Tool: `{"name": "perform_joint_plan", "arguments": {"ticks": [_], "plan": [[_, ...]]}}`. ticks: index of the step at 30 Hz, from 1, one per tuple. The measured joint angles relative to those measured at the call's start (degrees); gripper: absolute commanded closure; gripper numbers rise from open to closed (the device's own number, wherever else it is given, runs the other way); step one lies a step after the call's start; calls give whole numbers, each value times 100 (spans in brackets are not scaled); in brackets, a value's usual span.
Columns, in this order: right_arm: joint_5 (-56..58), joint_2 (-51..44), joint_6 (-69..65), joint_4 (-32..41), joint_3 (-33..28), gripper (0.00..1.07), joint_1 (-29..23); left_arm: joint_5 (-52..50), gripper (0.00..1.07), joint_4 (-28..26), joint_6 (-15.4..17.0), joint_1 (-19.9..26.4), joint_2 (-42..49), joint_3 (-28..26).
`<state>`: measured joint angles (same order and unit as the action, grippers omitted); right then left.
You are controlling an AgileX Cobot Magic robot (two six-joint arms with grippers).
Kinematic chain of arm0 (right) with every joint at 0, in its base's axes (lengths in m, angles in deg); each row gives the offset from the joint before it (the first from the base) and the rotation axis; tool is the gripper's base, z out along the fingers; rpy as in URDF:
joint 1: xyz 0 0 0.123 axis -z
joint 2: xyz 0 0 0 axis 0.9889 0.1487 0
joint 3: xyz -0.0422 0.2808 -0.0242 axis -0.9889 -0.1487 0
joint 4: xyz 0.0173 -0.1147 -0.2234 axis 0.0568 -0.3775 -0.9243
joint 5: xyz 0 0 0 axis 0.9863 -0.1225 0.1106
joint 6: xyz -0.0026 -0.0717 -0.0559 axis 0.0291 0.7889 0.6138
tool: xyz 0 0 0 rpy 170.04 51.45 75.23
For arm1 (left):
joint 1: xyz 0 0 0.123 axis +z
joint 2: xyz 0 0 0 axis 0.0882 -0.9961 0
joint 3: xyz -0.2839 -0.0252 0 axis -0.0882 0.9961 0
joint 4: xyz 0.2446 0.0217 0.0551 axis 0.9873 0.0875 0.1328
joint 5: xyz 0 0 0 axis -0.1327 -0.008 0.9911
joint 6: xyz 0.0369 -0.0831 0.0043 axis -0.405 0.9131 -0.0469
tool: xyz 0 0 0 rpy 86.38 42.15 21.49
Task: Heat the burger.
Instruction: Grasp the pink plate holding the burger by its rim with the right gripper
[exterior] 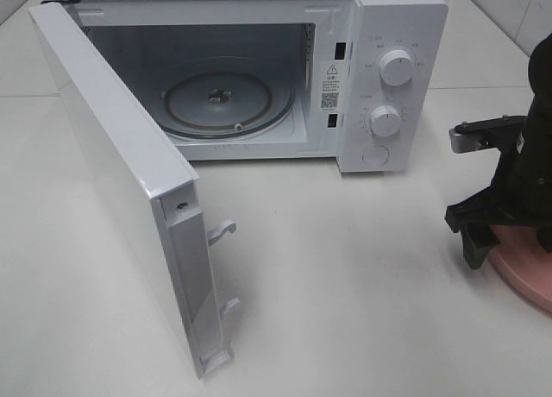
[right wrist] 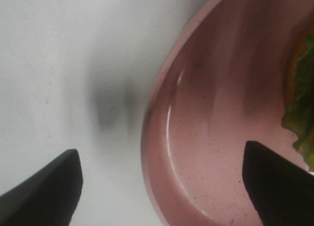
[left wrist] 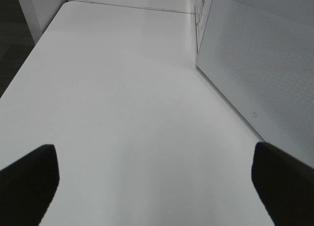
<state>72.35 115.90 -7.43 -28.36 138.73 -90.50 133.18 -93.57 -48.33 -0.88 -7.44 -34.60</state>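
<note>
The right gripper point(right wrist: 159, 186) is hanging with its jaws spread, straddling the rim of the pink plate point(right wrist: 196, 137) and gripping nothing, though blur is making contact with the rim hard to judge. The burger point(right wrist: 300, 98) is sitting on that plate at the table's point(exterior: 345, 285) right edge. The left gripper point(left wrist: 154, 186) is hovering, jaws spread, over the table beside the microwave's point(exterior: 384, 34) swung-open door point(exterior: 103, 155).

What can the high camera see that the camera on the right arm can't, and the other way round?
Only the high view shows the open microwave, its door and glass turntable. Only the right wrist view shows the burger, just its leafy edge in frame. Both show the pink plate, the white table and the right gripper, open astride the plate's rim.
</note>
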Motion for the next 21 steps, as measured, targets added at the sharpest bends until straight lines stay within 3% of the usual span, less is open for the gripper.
{"name": "perform_joint_plan", "arguments": {"ticks": [16, 20, 21], "plan": [[-561, 630, 447, 395, 52, 31, 275, 0, 7, 0, 0, 0, 0, 0], [-590, 653, 527, 407, 52, 39, 275, 0, 7, 0, 0, 0, 0, 0], [-596, 653, 567, 401, 52, 45, 275, 0, 7, 0, 0, 0, 0, 0]]}}
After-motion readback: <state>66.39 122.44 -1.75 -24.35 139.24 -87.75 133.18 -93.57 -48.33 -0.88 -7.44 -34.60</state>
